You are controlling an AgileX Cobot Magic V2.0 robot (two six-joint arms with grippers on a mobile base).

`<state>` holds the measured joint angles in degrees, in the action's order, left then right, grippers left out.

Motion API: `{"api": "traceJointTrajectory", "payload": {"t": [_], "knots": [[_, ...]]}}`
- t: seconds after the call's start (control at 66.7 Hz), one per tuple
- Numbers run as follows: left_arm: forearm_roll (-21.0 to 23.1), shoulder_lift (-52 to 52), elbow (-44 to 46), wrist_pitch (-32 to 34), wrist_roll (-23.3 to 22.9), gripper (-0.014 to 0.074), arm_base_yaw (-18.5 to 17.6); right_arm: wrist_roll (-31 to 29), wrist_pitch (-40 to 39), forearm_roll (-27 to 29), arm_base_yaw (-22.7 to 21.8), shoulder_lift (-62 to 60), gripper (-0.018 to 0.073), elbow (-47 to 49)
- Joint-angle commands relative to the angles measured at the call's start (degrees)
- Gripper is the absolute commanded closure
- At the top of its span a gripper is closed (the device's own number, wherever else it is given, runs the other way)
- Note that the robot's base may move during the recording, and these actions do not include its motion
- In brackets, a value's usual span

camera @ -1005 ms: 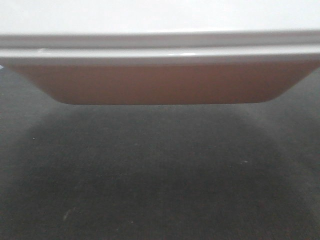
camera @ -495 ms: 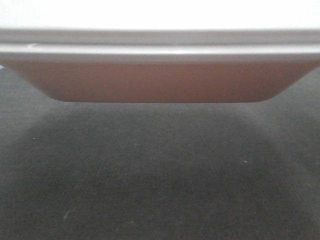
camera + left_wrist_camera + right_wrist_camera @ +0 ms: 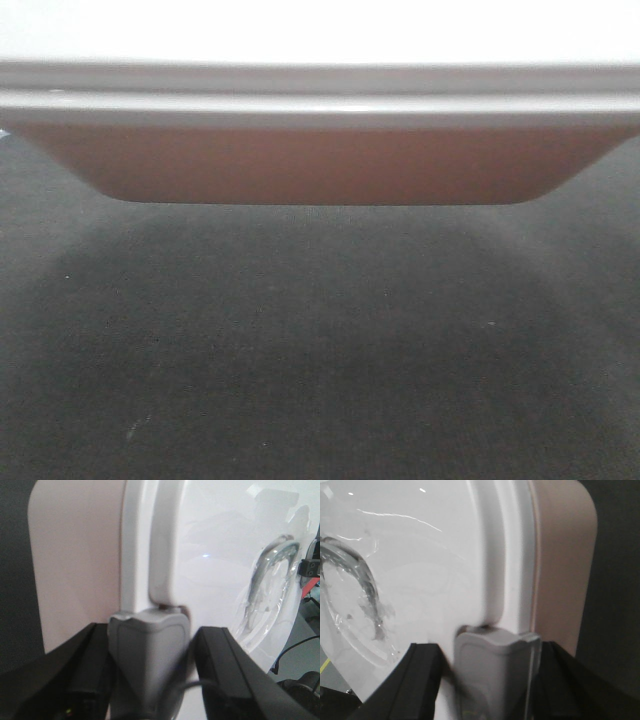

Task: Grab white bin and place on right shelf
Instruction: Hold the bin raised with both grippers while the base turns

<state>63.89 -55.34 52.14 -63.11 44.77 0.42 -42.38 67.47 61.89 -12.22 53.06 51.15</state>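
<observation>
The white bin (image 3: 320, 165) fills the top of the front view, its pinkish body and pale rim hanging above the dark floor (image 3: 320, 350). In the left wrist view my left gripper (image 3: 150, 672) is shut on the grey latch (image 3: 147, 645) at the edge of the glossy lid (image 3: 215, 555). The recessed handle (image 3: 270, 590) shows to the right. In the right wrist view my right gripper (image 3: 490, 680) is shut on the opposite grey latch (image 3: 495, 665), beside the bin's pinkish side (image 3: 560, 565). The right shelf is out of view.
Dark carpet-like floor lies under the bin. Past the lid in the left wrist view are black equipment, a red piece (image 3: 310, 585) and cables. A strip of grey floor with a yellow line (image 3: 326, 666) shows at the lower left of the right wrist view.
In the front view the bin's lower edge has crept up very slightly. The floor specks stay put. Both grips look unchanged.
</observation>
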Motion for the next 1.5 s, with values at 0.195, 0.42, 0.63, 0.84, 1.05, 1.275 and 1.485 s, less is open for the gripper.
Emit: {"api": "traceJointTrajectory", "payload": {"t": [0.195, 0.42, 0.63, 0.84, 1.05, 1.275, 1.485], "knots": [[9.19, 1.17, 1.73, -3.75, 0.72, 0.0411, -0.87, -0.28, 7.99, 8.92, 0.55, -0.95, 0.0219, 1.53], [9.19, 1.17, 1.73, -3.75, 0.72, 0.0411, -0.87, -0.28, 7.99, 8.92, 0.55, -0.95, 0.0219, 1.53], [9.19, 1.17, 1.73, -3.75, 0.72, 0.0411, -0.87, -0.28, 7.99, 8.92, 0.55, -0.95, 0.0219, 1.53], [9.19, 1.17, 1.73, -3.75, 0.72, 0.0411, -0.87, -0.28, 7.94, 8.92, 0.55, -0.95, 0.0219, 1.53], [9.19, 1.17, 1.73, -3.75, 0.72, 0.0411, -0.24, -0.28, 7.94, 8.92, 0.55, -0.95, 0.0219, 1.53], [9.19, 1.17, 1.73, -3.75, 0.72, 0.0411, -0.24, -0.28, 7.89, 8.92, 0.55, -0.95, 0.0219, 1.53], [9.19, 1.17, 1.73, -3.75, 0.72, 0.0411, -0.24, -0.28, 7.13, 8.92, 0.55, -0.95, 0.0219, 1.53]]}}
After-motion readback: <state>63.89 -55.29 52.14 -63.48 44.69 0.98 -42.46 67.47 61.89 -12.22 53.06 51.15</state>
